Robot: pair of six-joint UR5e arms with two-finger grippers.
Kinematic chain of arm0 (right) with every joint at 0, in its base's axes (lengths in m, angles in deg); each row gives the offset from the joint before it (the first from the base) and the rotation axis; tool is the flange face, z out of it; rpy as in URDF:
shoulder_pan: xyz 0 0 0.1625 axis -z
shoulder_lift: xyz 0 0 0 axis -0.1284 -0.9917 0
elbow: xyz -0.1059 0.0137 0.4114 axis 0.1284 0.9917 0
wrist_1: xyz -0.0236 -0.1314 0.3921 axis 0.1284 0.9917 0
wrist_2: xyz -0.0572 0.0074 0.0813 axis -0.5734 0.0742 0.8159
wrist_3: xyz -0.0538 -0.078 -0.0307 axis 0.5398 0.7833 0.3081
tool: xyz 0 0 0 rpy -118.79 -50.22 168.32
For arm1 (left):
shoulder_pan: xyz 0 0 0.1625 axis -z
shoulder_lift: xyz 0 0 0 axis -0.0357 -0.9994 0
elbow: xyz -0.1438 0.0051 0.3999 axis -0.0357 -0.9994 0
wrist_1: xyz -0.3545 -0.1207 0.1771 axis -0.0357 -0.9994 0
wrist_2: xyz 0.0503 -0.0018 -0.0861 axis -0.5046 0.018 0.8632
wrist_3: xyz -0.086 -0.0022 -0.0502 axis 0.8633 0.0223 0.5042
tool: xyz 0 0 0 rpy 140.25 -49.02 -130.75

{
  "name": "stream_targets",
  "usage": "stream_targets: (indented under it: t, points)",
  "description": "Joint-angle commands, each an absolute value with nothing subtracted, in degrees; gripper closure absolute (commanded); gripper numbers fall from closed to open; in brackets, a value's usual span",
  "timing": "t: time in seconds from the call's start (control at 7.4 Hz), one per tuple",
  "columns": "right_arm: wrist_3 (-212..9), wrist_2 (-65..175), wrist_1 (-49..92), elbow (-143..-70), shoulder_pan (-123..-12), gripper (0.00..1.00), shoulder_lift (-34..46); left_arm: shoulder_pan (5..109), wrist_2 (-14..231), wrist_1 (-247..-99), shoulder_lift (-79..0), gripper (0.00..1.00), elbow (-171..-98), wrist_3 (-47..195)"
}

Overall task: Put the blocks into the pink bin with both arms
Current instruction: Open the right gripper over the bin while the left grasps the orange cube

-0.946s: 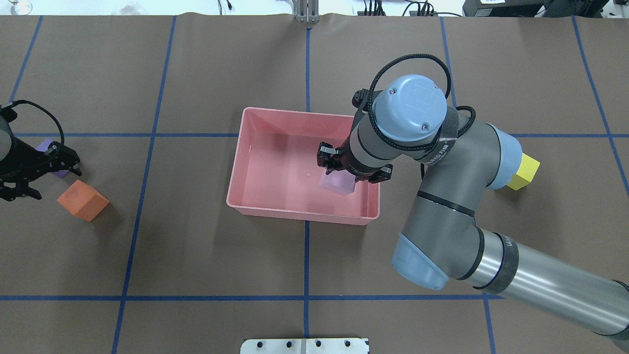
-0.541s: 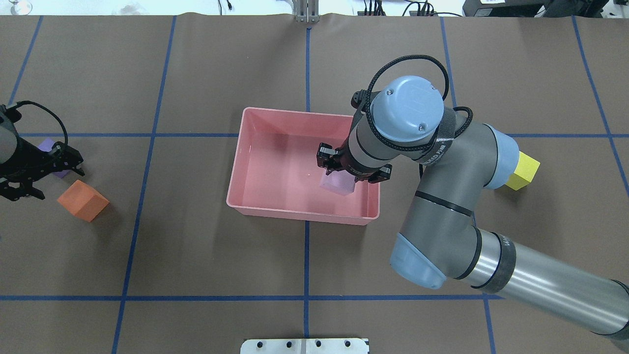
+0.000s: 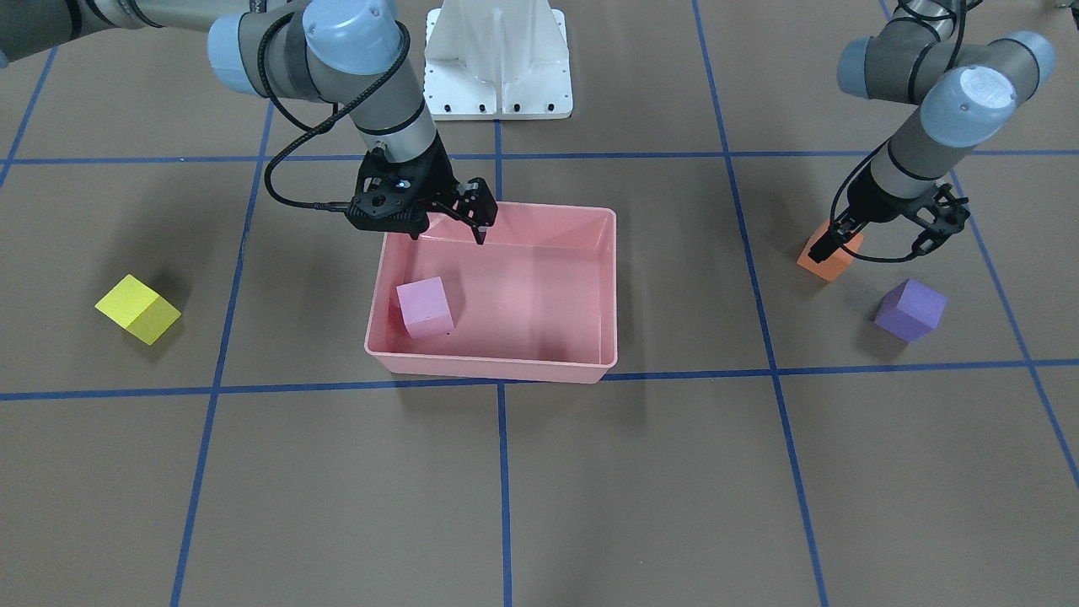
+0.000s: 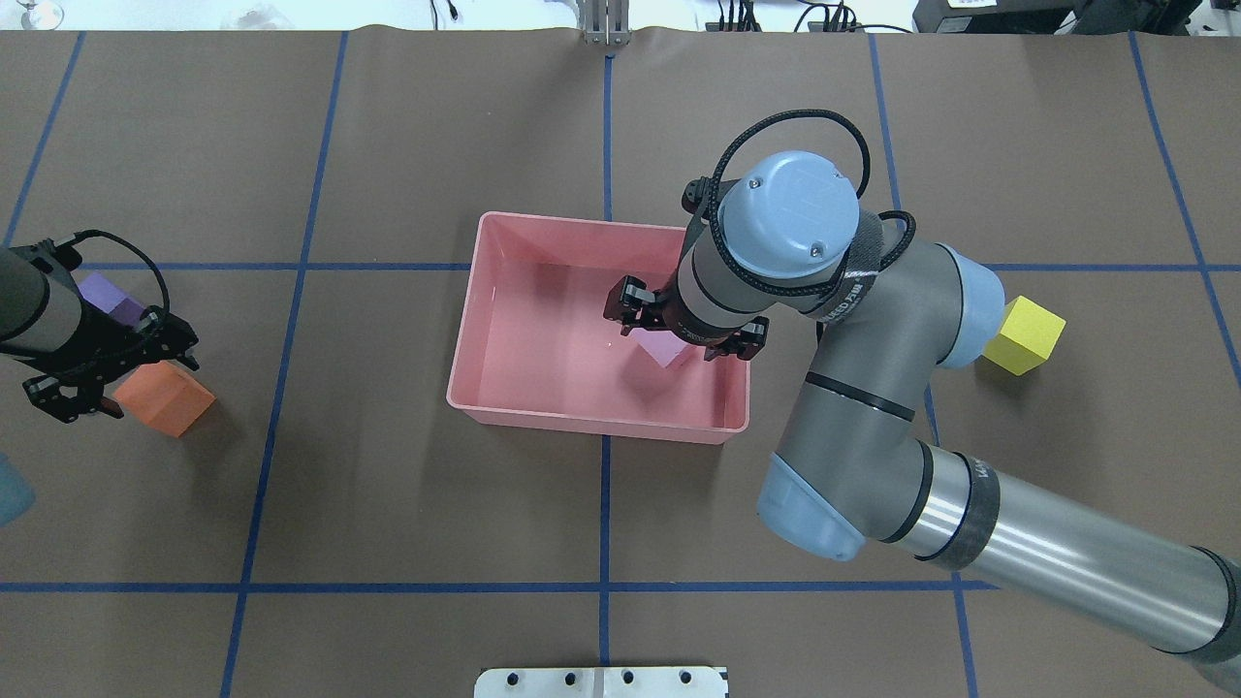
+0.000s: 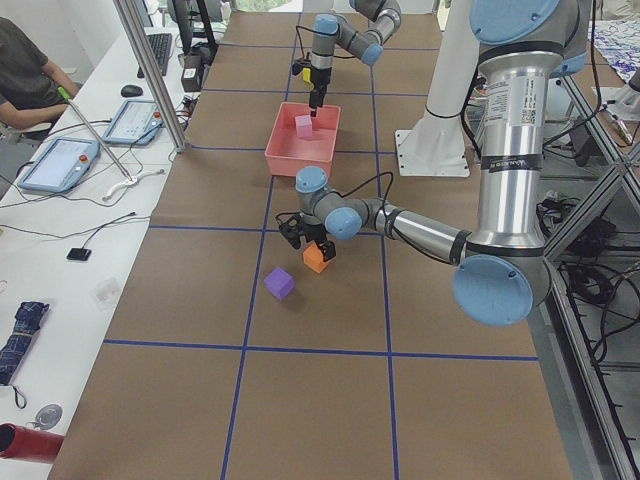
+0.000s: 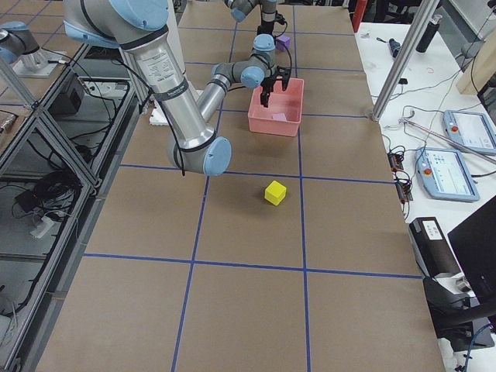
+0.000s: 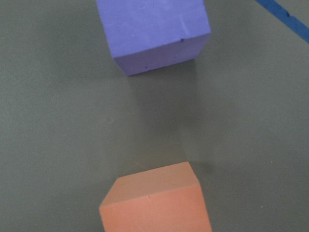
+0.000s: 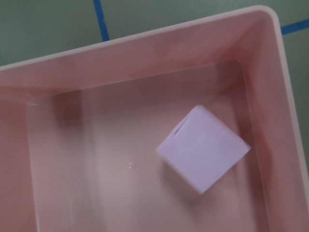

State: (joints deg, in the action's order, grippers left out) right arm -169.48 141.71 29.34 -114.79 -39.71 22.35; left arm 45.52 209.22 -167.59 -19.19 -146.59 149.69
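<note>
- The right pincer (image 3: 451, 228) hangs over the shallow salmon-pink plastic bin (image 4: 467, 330), near its rim on the robot's side. Its fingers are spread apart and hold nothing.
- The light pink foam cube (image 3: 425, 307) lies on the bin's floor, toward the end on the robot's right. It is turned askew to the walls and is clear of the pincer.
- My left pincer (image 3: 877, 243) is over the orange foam cube (image 4: 167, 402), fingers apart and not touching it as far as I can see. The left wrist view shows the cube's top face and one side face low in the picture.
- The purple foam cube (image 3: 910, 309) sits on the brown counter (image 3: 674, 472) near the orange one, with a gap between them.
- The yellow foam cube (image 3: 137, 309) rests on the counter on the robot's right, well apart from the bin.
</note>
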Motion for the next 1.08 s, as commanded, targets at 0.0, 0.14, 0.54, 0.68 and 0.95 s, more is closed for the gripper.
stream_targets:
  t: [0.0, 0.14, 0.54, 0.68, 0.95]
  points:
    - [-169.5, 143.0, 29.5, -117.0, -41.8, 0.0, 21.8, 44.9, 208.9, -167.8, -19.1, 0.04, -145.7, 149.8]
    - [-169.5, 145.5, 29.8, -118.8, -44.4, 0.0, 20.5, 44.9, 208.9, -167.8, -19.0, 0.1, -145.7, 149.8]
    - [-168.3, 152.8, 29.8, -125.2, -54.4, 0.0, 11.0, 44.5, 208.4, -167.6, -20.0, 1.0, -146.2, 149.9]
    - [-164.1, 154.4, 29.8, -125.7, -58.1, 0.0, 7.5, 44.5, 210.2, -164.9, -23.5, 1.0, -147.7, 150.2]
    - [-151.8, 154.5, 29.5, -124.7, -62.8, 0.0, 0.0, 44.5, 212.5, -149.2, -36.3, 1.0, -152.8, 150.3]
